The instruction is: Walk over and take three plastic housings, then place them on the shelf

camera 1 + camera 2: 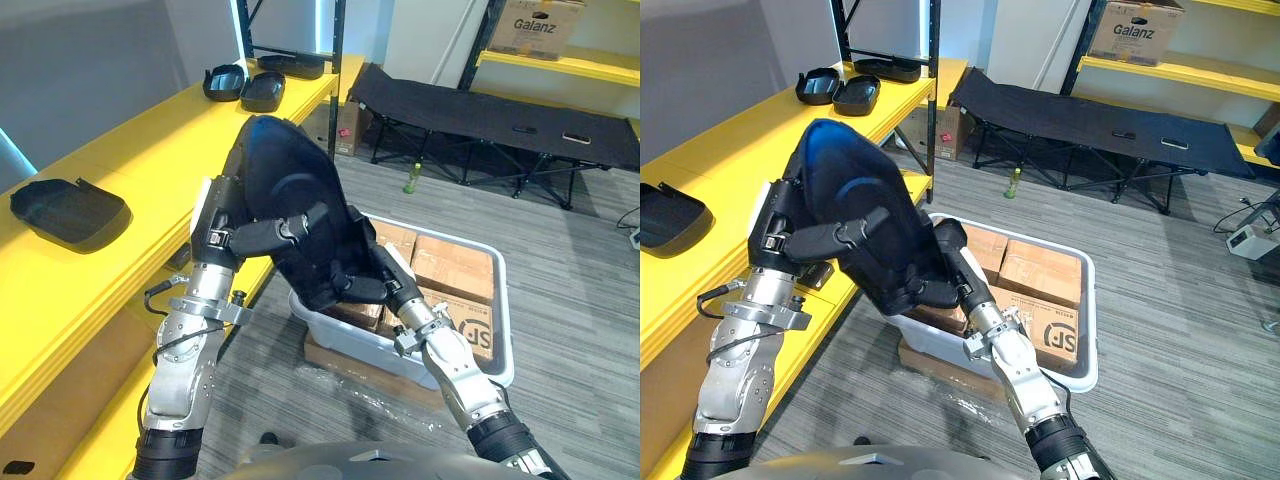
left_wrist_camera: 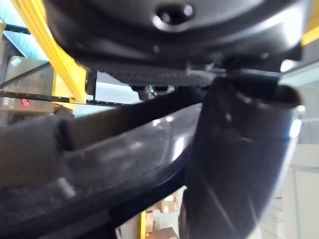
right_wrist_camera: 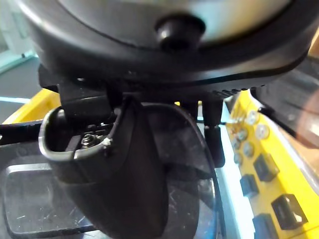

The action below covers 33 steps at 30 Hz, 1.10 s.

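Note:
A large black plastic housing (image 1: 285, 185) is held upright in the air between both hands, beside the yellow shelf (image 1: 120, 150). My left hand (image 1: 222, 235) is open at its left edge, with the thumb standing open across the front face. From below on the right, my right hand (image 1: 362, 285) curls round the lower edge. The left wrist view shows that hand's thumb (image 2: 239, 164) standing open near the housing's dark surface (image 2: 99, 164). One more housing (image 1: 68, 210) lies on the shelf near me, and three others (image 1: 245, 85) rest at its far end.
A white bin (image 1: 503, 300) holding cardboard boxes (image 1: 450, 265) stands on the floor just below and right of the held housing. Behind it are a black folding cot (image 1: 500, 115) and a green bottle (image 1: 410, 178). A black upright post (image 1: 335, 70) marks the shelf's far end.

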Motion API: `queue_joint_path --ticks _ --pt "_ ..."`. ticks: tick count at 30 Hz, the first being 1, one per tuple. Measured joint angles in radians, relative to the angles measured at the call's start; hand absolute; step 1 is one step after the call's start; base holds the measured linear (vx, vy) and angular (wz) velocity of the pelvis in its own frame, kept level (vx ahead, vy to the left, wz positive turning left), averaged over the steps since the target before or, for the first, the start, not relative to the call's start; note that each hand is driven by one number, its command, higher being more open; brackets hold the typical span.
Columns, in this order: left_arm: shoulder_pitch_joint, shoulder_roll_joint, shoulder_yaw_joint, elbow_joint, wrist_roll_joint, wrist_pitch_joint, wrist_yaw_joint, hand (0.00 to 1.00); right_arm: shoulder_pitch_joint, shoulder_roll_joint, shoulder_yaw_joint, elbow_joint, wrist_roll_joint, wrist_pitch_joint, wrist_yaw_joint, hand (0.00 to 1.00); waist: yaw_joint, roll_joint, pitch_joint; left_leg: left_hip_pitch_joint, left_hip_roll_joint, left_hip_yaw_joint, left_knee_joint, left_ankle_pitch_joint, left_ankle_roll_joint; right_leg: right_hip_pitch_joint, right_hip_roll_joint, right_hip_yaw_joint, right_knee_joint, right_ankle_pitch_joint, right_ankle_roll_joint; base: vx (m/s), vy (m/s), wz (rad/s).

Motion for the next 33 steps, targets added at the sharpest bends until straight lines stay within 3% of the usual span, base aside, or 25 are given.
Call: queue_joint_path --ticks 8,13,22,33 --pt "0.012 0.032 0.01 0.001 0.006 0.031 -0.002 1.0 0.0 -0.003 -0.09 0.0 0.001 0.002 -0.059 0.0 -0.009 0.012 0.007 0.001 0.0 0.004 0.0 0.0 0.0 -0.002 0.0 0.004 0.001 0.0 0.0 0.0 0.0 0.0" --pt "0.033 0.031 0.044 0.052 -0.14 0.037 -0.044 1.0 0.001 -0.012 -0.107 0.0 0.003 0.002 -0.038 0.0 -0.019 0.027 0.017 0.003 0.001 0.01 0.0 -0.002 0.0 -0.003 0.001 0.009 0.001 0.0 0.0 0.0 0.0 -0.03" --pt "0.046 0.031 0.064 0.185 -0.234 0.056 -0.172 1.0 0.003 -0.016 -0.081 0.0 0.003 0.002 -0.02 0.0 -0.014 0.037 0.023 0.003 0.002 0.017 0.0 -0.006 0.001 -0.007 0.001 0.018 0.001 0.0 0.001 0.0 0.0 0.0" --pt "0.041 0.031 -0.003 0.253 -0.237 0.069 -0.229 1.0 0.002 -0.015 -0.01 0.0 0.003 0.001 -0.068 0.0 -0.016 0.039 0.024 0.006 0.002 0.018 0.0 -0.007 0.001 -0.006 0.001 0.019 0.003 0.0 0.0 0.0 0.0 0.0"
